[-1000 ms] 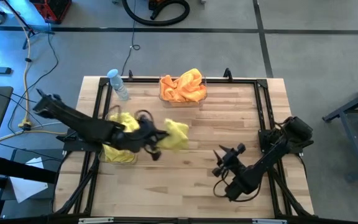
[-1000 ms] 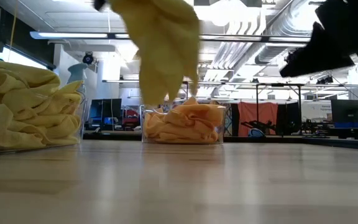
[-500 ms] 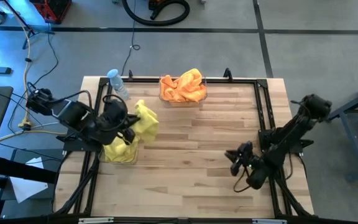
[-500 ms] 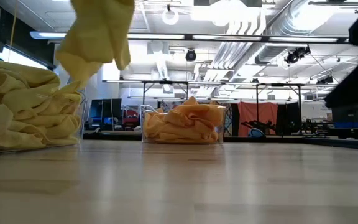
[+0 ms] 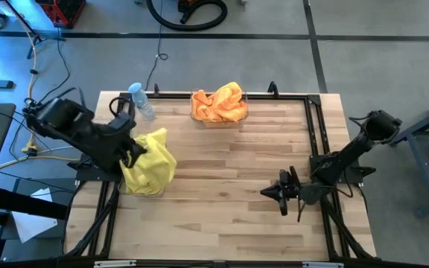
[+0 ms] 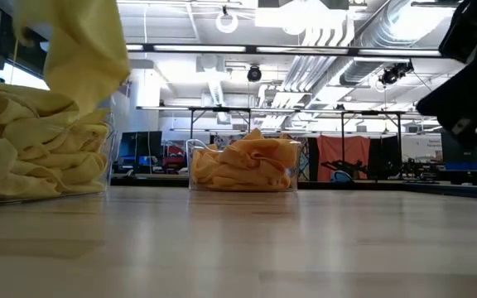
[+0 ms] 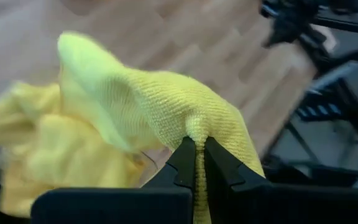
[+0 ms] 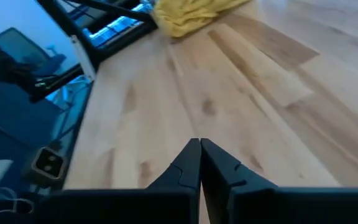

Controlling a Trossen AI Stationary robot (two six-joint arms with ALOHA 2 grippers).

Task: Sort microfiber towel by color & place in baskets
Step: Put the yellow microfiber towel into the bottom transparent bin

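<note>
A yellow microfiber towel hangs from my left gripper, which is shut on it at the table's left, over the left basket. That basket is heaped with yellow towels. The far basket holds orange towels. In the low view the held towel hangs with its lower end at the yellow heap. My right gripper is shut and empty above bare wood at the table's right. My left gripper pinches a raised fold of the yellow towel between its two fingertips. The cloth drapes slack to both sides of the fingers and hangs down over the yellow heap in the left basket.
A clear water bottle stands at the far left corner, beside the left arm. Black frame rails run along the table's far, left and right sides. Bare wood spans the middle of the table.
My left gripper has carried the yellow towel from the table's middle toward the left edge, and it now hangs over the left basket. My right gripper has shut, and it has stayed at about the same place over the table.
</note>
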